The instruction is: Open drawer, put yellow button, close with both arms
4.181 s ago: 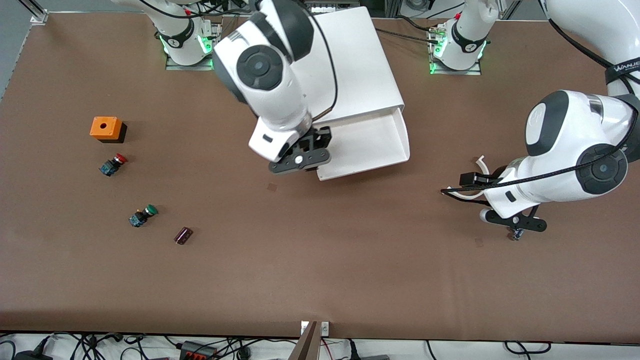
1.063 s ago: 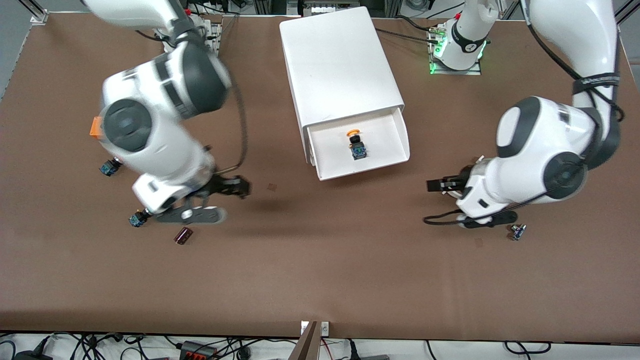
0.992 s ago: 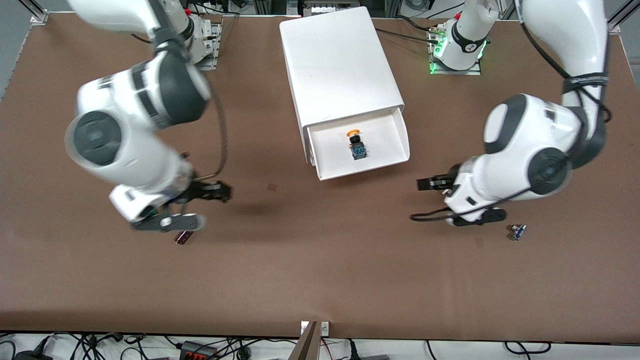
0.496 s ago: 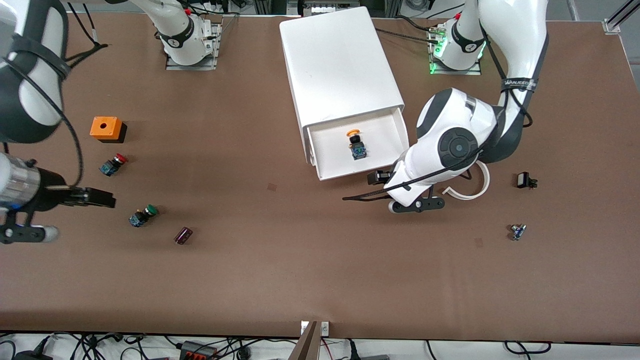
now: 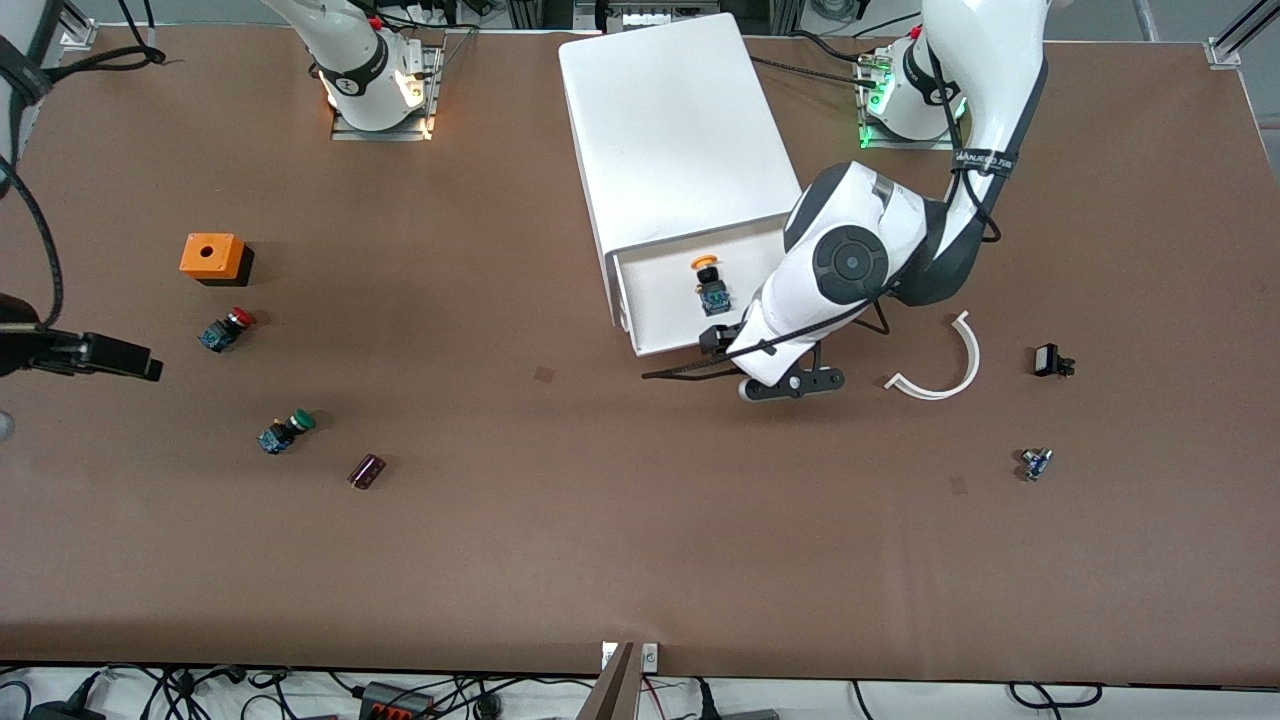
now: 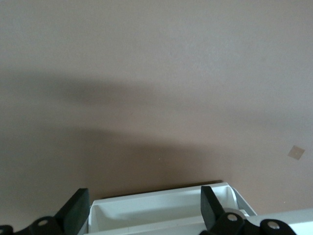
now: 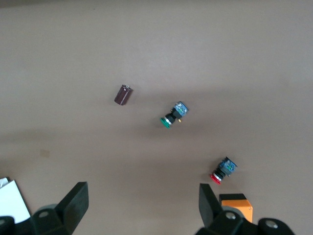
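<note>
The drawer [image 5: 655,310], the uppermost one of the white cabinet [image 5: 680,130], stands pulled out. The yellow button [image 5: 708,285] lies in it, cap toward the cabinet. My left gripper [image 5: 722,342] is open at the drawer's front edge. In the left wrist view the drawer's front rim [image 6: 161,203] lies between the open left gripper's [image 6: 145,210] fingers, and the button is hidden there. My right gripper [image 5: 140,365] is open and empty, in the air at the right arm's end of the table. The right wrist view shows the right gripper [image 7: 142,200] open above the table, with the orange box, the brown cylinder and the red-capped and green-capped buttons in view.
An orange box [image 5: 212,257], a red-capped button [image 5: 226,329], a green-capped button [image 5: 286,430] and a brown cylinder [image 5: 366,470] lie toward the right arm's end. A white curved strip [image 5: 945,365] and two small parts [image 5: 1050,360] [image 5: 1035,463] lie toward the left arm's end.
The right arm has swung from the drawer out to its own end of the table, leaving the yellow button in the drawer. The left gripper has moved across to the drawer's front edge.
</note>
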